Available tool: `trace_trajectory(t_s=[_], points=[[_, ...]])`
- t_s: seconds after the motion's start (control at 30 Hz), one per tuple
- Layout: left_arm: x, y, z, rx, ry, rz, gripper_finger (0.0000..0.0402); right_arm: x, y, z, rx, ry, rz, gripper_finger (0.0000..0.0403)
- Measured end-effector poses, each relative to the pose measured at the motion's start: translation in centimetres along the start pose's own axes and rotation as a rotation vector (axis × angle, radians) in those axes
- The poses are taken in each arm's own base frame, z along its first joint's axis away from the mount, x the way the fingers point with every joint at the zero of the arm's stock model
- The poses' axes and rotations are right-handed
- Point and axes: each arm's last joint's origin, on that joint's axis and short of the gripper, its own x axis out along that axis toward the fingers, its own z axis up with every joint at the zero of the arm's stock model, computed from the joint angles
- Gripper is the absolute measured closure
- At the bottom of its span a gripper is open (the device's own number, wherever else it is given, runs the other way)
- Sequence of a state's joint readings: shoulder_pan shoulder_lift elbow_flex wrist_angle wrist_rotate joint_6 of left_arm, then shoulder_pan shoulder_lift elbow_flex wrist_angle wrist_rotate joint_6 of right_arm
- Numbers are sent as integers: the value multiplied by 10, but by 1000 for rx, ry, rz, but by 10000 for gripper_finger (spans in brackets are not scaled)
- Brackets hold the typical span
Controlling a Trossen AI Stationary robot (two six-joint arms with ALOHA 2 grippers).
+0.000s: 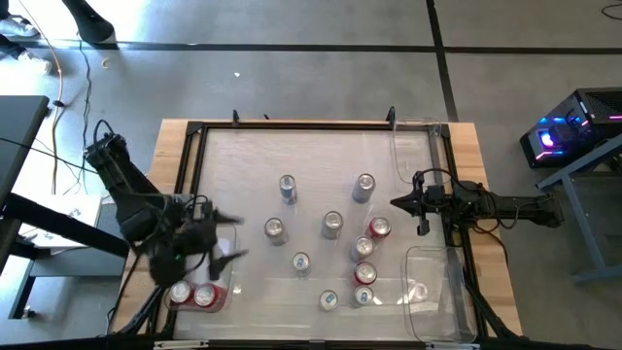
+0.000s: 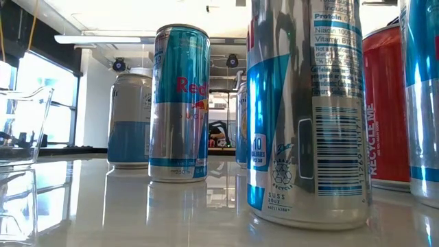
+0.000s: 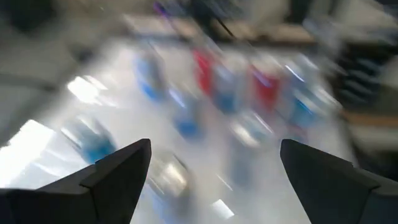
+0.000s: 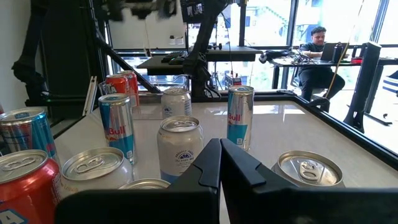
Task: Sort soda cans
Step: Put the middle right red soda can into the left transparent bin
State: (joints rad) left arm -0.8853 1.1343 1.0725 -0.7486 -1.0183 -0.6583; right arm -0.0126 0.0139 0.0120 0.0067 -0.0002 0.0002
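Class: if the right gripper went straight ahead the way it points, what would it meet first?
Probably the short white can standing right ahead of the shut right gripper; depth is hard to judge.

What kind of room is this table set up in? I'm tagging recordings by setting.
Probably an office-type robotics lab: a framed worktable on a concrete floor, a lit computer tower on a side bench, and a person seated at a desk by big windows.
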Motion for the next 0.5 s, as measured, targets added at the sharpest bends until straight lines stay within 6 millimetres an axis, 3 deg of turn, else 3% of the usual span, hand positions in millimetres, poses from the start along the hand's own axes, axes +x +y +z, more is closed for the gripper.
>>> trace_trajectory(t_s=[0.1,0.23,0.37,0.5], points=[[19,9,20,55,-102,145,48,0,0,0,0,0,0,403],[51,15,38,129,-162,1,48,0,0,0,0,0,0,403],[84,21,34,120,-318,-228,48,0,0,0,0,0,0,403],[101,35,23,53,-353,-89,48,0,0,1,-19,-8,-7,403]])
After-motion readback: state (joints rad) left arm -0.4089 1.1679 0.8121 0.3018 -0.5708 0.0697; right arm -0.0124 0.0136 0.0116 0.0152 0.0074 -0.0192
